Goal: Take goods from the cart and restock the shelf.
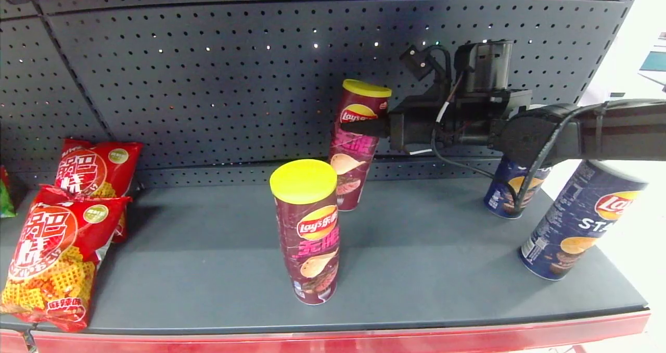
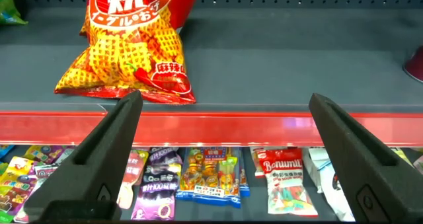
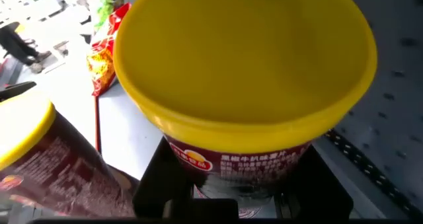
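The right gripper is clamped on a maroon chip can just under its yellow plastic lid. It comes in from the shelf's right end, a grip that suits setting the tall, smooth tube down base-first by the back edge, close to the perforated back panel. The can leans a little, and I cannot tell whether its base rests fully on the matte grey shelf. A matching can stands upright nearer the front edge, so the two likely form one front-to-back row. Two glossy dark blue cans occupy the right end, and crinkly red foil snack bags lie at the left end. The left gripper hangs before the shelf's red front lip, fingers wide apart and empty — free for the next item.
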{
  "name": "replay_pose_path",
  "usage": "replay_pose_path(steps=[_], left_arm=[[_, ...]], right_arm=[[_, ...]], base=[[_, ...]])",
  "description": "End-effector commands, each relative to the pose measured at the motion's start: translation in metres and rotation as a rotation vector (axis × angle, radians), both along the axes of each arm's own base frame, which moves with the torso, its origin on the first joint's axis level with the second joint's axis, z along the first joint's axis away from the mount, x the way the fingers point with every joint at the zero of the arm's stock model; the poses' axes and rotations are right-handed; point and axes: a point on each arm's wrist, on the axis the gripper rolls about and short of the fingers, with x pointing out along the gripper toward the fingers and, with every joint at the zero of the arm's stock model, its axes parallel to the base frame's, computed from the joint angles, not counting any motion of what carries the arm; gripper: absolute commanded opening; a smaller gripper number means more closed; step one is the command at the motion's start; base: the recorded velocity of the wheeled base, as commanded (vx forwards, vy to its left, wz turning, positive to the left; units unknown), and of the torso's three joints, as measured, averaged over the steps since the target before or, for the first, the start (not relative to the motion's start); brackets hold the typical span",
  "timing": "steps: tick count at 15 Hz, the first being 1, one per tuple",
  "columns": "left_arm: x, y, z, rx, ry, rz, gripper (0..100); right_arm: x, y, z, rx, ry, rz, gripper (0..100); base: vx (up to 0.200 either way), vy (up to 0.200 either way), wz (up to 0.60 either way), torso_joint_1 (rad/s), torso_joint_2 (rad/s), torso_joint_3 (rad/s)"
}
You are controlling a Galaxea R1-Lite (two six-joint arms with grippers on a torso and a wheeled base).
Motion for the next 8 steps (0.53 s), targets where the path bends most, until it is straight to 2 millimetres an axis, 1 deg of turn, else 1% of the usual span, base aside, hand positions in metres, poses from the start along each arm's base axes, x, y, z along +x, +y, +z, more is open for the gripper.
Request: replay_pose_path(steps=[1, 2, 3, 4, 6, 8], left_arm=[[0.0, 0.0, 0.0, 0.0, 0.002, 0.0, 100], [0.0, 0.0, 0.0, 0.0, 0.002, 0.0, 100], [0.0, 0.0, 0.0, 0.0, 0.002, 0.0, 100], [0.0, 0.0, 0.0, 0.0, 0.002, 0.0, 100], [0.0, 0.0, 0.0, 0.0, 0.002, 0.0, 100], [0.0, 0.0, 0.0, 0.0, 0.002, 0.0, 100]], right_arm=[[0.005, 0.009, -0.005, -0.001, 0.001, 0.016, 0], [0.007, 0.016, -0.007, -0.002, 0.004, 0.047, 0], [0.008, 0.017, -0.006, -0.004, 0.0, 0.049, 0], [0.009, 0.019, -0.01, -0.032, 0.003, 0.061, 0], [0.008, 0.023, -0.013, -0.049, 0.012, 0.068, 0], [0.004, 0.031, -0.014, -0.049, 0.017, 0.081, 0]], base=[[0.0, 0.0, 0.0, 0.0, 0.0, 0.0], [0.0, 0.0, 0.0, 0.0, 0.0, 0.0], [0.0, 0.0, 0.0, 0.0, 0.0, 0.0], [0.0, 0.0, 0.0, 0.0, 0.0, 0.0], [0.0, 0.0, 0.0, 0.0, 0.0, 0.0], [0.0, 0.0, 0.0, 0.0, 0.0, 0.0]])
